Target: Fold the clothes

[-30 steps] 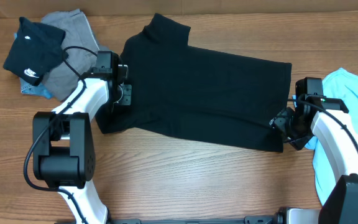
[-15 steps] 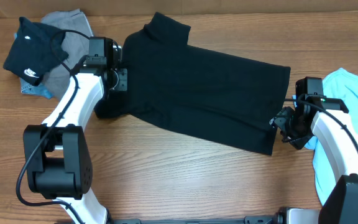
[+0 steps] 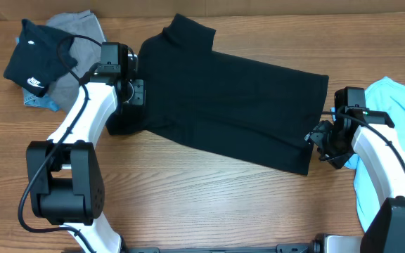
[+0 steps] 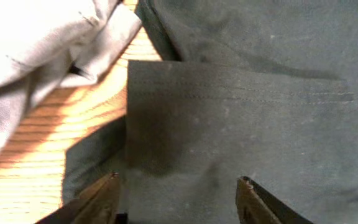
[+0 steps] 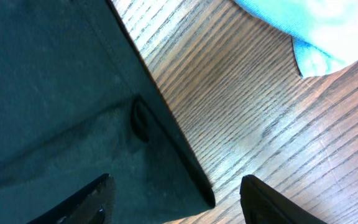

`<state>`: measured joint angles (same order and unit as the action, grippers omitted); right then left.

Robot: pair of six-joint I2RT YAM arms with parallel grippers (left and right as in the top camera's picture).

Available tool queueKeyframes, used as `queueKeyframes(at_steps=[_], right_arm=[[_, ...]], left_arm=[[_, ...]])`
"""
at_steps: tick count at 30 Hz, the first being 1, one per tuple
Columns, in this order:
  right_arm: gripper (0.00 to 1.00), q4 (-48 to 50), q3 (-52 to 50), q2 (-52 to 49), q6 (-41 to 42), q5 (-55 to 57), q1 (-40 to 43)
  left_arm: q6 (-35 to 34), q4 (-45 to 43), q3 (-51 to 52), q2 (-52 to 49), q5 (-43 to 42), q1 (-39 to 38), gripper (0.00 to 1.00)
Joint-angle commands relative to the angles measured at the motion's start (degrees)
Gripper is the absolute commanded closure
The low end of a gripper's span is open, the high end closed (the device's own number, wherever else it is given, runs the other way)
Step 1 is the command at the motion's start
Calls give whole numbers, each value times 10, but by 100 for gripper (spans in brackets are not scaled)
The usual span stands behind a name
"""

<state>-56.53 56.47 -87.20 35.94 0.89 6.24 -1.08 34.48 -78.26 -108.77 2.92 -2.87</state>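
Note:
The clothes [image 3: 230, 98], a large plain black T-shirt, lie spread across the middle of the wooden table [image 3: 209, 204], sleeve toward the back. My left gripper [image 3: 136, 91] hovers over the shirt's left edge. In the left wrist view it [image 4: 178, 180] is open, with a folded hem of the clothes [image 4: 241, 124] lying flat beneath it and not pinched. My right gripper [image 3: 317, 143] is at the shirt's lower right corner. In the right wrist view it [image 5: 178, 180] is open and straddles that corner of the clothes [image 5: 73, 93]; one finger is over fabric, the other over bare wood.
A small black garment with a white logo [image 3: 37, 60] lies on a grey garment [image 3: 79, 35] at the back left, close to my left arm; the grey garment [image 4: 36, 56] shows beside the shirt. A light blue garment [image 3: 399, 105] lies under my right arm at the right edge.
My left gripper moved toward the back with the shirt's left edge, pulling the lower hem up the table, then opened and let go. The right arm has stayed put.

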Motion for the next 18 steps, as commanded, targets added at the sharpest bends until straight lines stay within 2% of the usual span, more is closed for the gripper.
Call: queueKeyframes(at_steps=[1,4,5,7,9,18], right_arm=[[32,2,11,0,-4,3,-1],[32,2,8,0,-4,4,-1],[32,3,6,0,-4,4,-1],[32,2,5,0,-4,4,-1],[32,4,5,0,-4,4,-1],[29,3,5,0,-4,4,-1]], left_arm=[[7,-1,10,-26,30,7,37],[4,0,10,-48,30,7,43],[-5,0,10,-54,30,7,50],[-9,0,10,-58,30,7,76],[-9,2,7,-55,28,7,96],[-9,57,-29,-38,22,7,94]])
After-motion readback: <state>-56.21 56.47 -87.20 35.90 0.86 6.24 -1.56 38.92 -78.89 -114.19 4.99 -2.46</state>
